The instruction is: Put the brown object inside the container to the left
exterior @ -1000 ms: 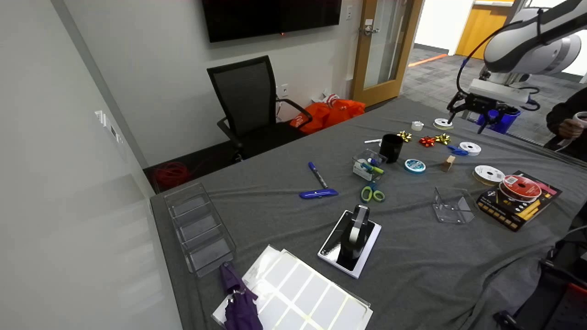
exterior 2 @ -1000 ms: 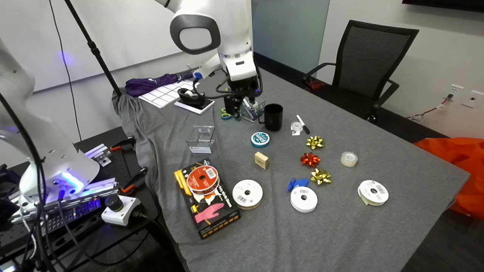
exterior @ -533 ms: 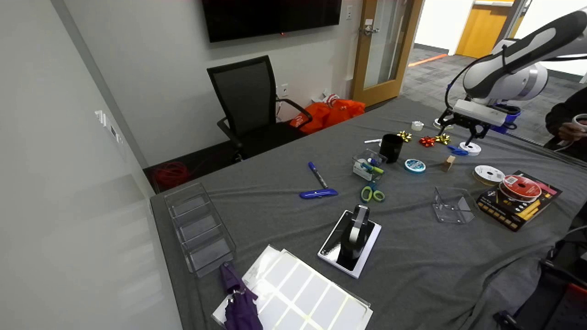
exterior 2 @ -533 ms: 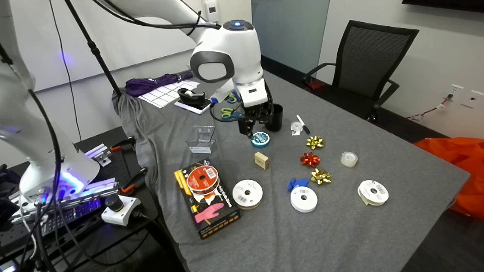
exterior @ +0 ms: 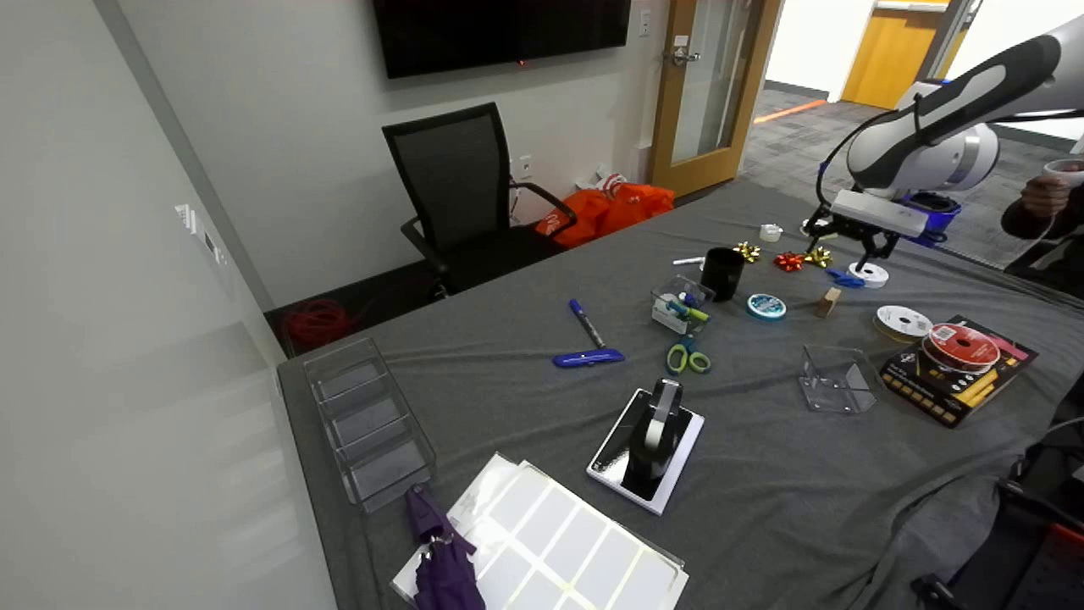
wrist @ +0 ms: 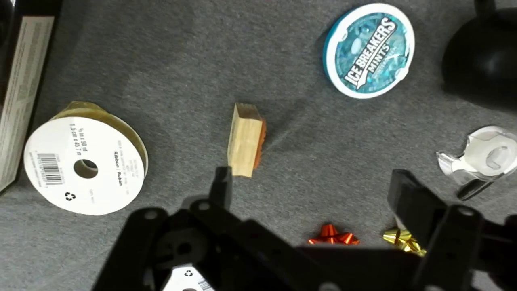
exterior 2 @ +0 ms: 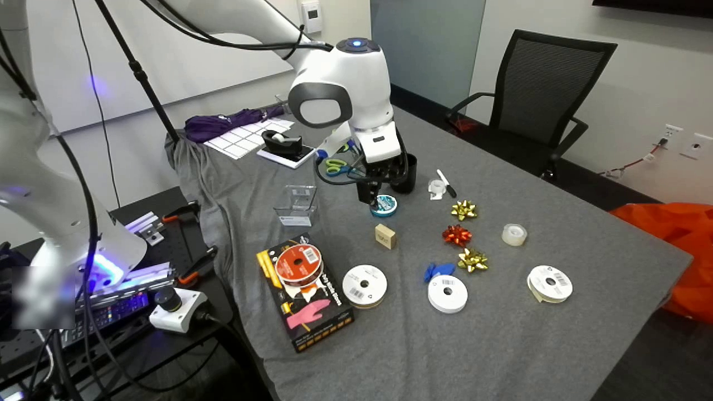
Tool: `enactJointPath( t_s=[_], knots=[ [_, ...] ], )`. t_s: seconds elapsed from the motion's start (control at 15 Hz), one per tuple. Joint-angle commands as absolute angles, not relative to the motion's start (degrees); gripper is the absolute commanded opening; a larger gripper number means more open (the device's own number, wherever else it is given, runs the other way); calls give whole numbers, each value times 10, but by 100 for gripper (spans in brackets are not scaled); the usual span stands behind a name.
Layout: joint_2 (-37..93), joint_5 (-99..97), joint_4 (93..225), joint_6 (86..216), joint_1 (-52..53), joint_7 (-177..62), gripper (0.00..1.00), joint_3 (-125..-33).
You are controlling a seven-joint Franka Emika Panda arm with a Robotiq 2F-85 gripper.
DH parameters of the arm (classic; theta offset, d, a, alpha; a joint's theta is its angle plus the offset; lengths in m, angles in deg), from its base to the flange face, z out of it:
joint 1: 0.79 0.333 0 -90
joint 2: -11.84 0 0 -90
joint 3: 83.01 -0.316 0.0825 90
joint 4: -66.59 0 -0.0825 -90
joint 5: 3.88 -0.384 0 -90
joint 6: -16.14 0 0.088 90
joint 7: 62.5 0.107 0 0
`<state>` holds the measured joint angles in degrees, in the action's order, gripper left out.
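Note:
The brown object is a small light-wood block [wrist: 244, 141] with an orange-brown layer on one face. It stands on the grey cloth, also seen in both exterior views [exterior: 827, 302] [exterior 2: 385, 236]. The container is a black mug [exterior: 722, 273], partly behind my gripper in an exterior view [exterior 2: 411, 174] and cut off at the right edge of the wrist view [wrist: 484, 60]. My gripper [wrist: 313, 178] is open and empty above the table, pointing down. In the wrist view the block lies just ahead of the left fingertip, which overlaps its lower corner; they appear apart in height.
A round mints tin [wrist: 369, 50] lies between block and mug. A white ribbon spool [wrist: 87, 165] and a glove box [exterior 2: 312, 328] with a red spool [exterior 2: 299, 264] lie near the block. Shiny bows [exterior 2: 457, 235], a tape roll [exterior 2: 437, 188] and a clear holder [exterior 2: 296, 209] are around.
My gripper has come down and moved across the table towards the block, mostly in the first half second and only slightly since. The block and mug have not moved.

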<state>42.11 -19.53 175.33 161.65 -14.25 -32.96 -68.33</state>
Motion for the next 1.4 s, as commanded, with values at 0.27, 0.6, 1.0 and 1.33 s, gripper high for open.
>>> enactJointPath(
  t_s=[0.27,0.6,1.0,1.33],
  knots=[
    [464,-200,1726,1552,-158,-340,100,-682],
    [487,-211,1719,1569,-172,-348,100,-684],
    [515,-224,1716,1603,-183,-351,100,-691],
    [535,-266,1708,1626,-191,-352,100,-706]
  ],
)
